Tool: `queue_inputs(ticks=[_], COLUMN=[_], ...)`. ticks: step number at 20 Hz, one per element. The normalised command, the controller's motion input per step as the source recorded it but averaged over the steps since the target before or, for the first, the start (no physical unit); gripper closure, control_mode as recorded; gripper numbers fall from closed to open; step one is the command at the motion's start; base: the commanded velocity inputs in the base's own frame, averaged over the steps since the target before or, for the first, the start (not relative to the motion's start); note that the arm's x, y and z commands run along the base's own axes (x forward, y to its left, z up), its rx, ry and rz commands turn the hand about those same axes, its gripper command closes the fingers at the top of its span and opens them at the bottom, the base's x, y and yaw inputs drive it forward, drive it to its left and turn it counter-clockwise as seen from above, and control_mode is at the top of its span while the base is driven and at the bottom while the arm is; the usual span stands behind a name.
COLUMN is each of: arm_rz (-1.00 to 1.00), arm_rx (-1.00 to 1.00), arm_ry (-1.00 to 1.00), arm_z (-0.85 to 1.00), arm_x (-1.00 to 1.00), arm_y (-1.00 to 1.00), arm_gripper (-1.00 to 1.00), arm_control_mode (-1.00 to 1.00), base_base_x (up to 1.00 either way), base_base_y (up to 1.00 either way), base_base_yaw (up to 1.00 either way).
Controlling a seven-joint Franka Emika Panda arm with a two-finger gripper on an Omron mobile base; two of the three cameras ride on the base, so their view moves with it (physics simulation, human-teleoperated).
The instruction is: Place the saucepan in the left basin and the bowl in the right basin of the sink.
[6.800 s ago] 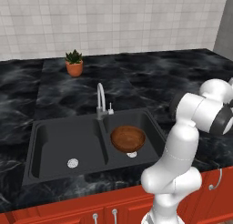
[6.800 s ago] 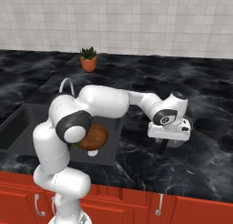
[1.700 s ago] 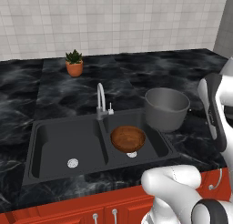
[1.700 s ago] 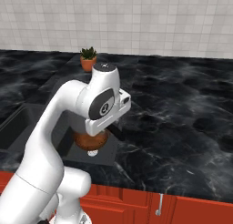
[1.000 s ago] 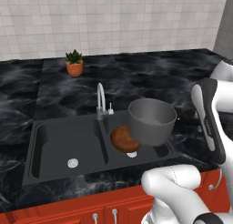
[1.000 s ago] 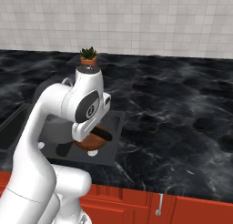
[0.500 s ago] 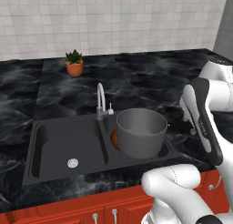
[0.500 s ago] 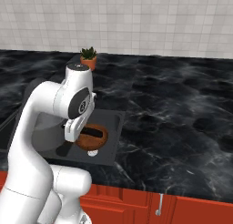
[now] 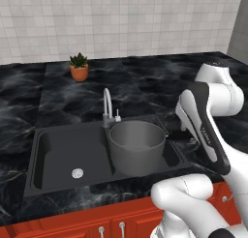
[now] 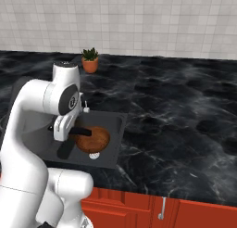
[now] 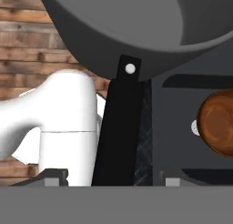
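The grey saucepan (image 9: pixel 137 146) hangs upright above the sink (image 9: pixel 34 157), near the divider, and covers most of the right basin in the left base view. My gripper (image 11: pixel 113 176) is shut on its long black handle (image 11: pixel 119 127), with the pan's body (image 11: pixel 136 22) just ahead in the hand view. The reddish-brown wooden bowl (image 10: pixel 92 138) lies in the narrower right basin (image 10: pixel 115 126), over its drain; the hand view shows the bowl (image 11: pixel 218 123) below and to the right. The wider left basin (image 9: pixel 63 147) holds nothing but its silver drain (image 9: pixel 77 173).
A curved silver faucet (image 9: pixel 107 104) stands behind the divider, close to the saucepan's rim. A small terracotta plant pot (image 9: pixel 79 70) sits at the back of the black marble counter (image 9: pixel 145 82). My own forearm (image 9: pixel 201 126) crosses the counter right of the sink.
The saucepan, held by its handle, has travelled left from the counter right of the sink to over the sink, now hiding the bowl in the left base view.
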Motion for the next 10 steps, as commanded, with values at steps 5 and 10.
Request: queue_inputs(ticks=[5, 10], arm_rz=[0.00, -0.07], arm_rx=[0.00, 0.00], arm_ry=[0.01, 0.02], arm_z=[0.00, 0.00], arm_x=[0.00, 0.01], arm_y=[0.46, 0.49], arm_gripper=[1.00, 1.00], arm_control_mode=[-1.00, -1.00], base_base_x=[0.00, 0.00], base_base_y=[0.00, 0.00], base_base_yaw=[0.00, 0.00])
